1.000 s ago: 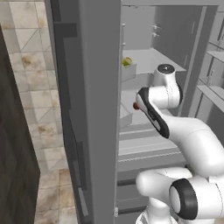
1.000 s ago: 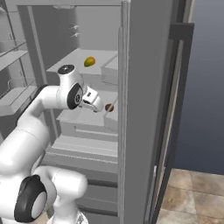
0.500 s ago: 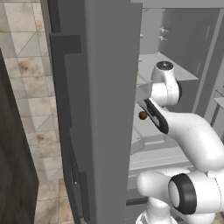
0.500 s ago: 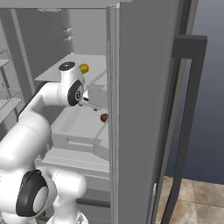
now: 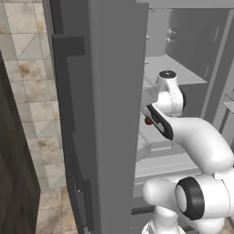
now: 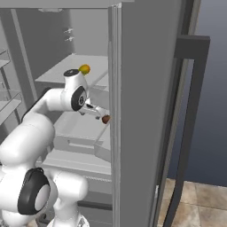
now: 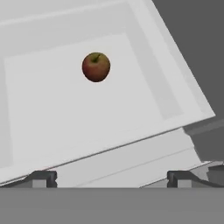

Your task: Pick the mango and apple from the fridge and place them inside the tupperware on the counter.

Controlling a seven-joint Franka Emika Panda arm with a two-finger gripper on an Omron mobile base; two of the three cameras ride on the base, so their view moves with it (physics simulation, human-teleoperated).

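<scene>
Jaws wide and empty, well apart from the apple [image 7: 96,67] ahead.

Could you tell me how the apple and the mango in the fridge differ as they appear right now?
The apple is dark red-brown with a greenish top, while the mango is yellow-orange. The apple lies in a lower pale tray of the fridge, the mango on a higher shelf. The apple sits ahead of the open hand; the mango lies behind the arm. Both are small, rounded and ungrasped.
</scene>
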